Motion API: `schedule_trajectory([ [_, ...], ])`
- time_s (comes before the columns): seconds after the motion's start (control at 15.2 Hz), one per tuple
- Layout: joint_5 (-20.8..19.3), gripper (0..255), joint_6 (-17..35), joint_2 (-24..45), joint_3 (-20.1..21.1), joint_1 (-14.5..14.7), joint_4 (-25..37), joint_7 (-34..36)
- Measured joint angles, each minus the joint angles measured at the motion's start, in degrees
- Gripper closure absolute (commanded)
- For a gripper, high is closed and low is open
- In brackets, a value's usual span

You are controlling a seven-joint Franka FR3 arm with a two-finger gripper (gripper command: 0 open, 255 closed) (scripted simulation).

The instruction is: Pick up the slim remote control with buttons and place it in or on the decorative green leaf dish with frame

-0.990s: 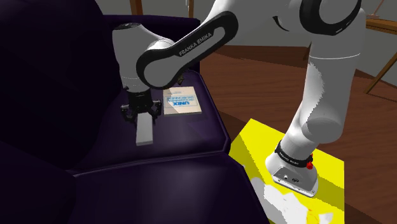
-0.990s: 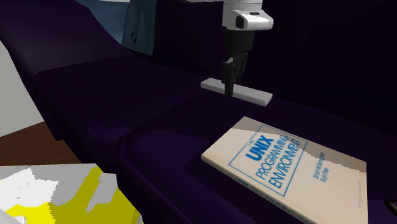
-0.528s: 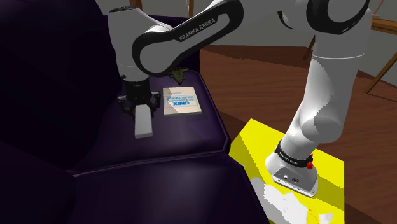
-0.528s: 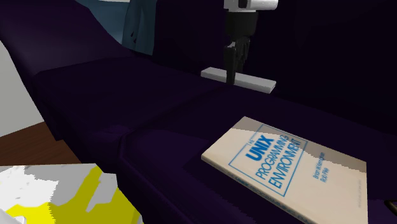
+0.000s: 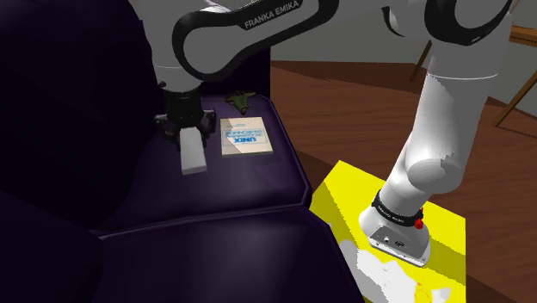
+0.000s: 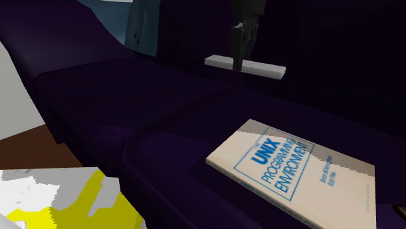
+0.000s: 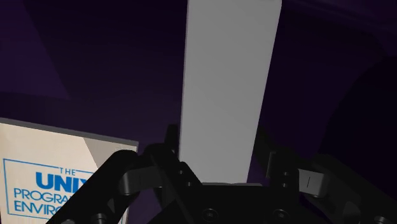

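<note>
Dark purple sofa seat. The black gripper clasps a grey slim remote off-centre, above it. In the shoulder view the green leaf dish sits at the gripper's two o'clock. The long overhang could twist loose.

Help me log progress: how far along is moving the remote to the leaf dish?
Done: the gripper is shut on the grey remote. In hand: the remote hangs clear of the purple sofa seat. Left: carry it past the book to the green leaf dish and release.
</note>
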Motion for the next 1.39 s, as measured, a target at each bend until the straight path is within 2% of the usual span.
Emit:
schedule_trajectory([
  [0.26,0.7,255,-2.1,-0.9,-0.4,-1.0,1.4,-1.8],
  [0.79,2.0,255,-2.0,-2.0,-4.1,-7.4,0.6,-12.1],
  [1.39,1.6,255,-4.1,1.2,-8.5,-13.9,6.0,-23.2],
])
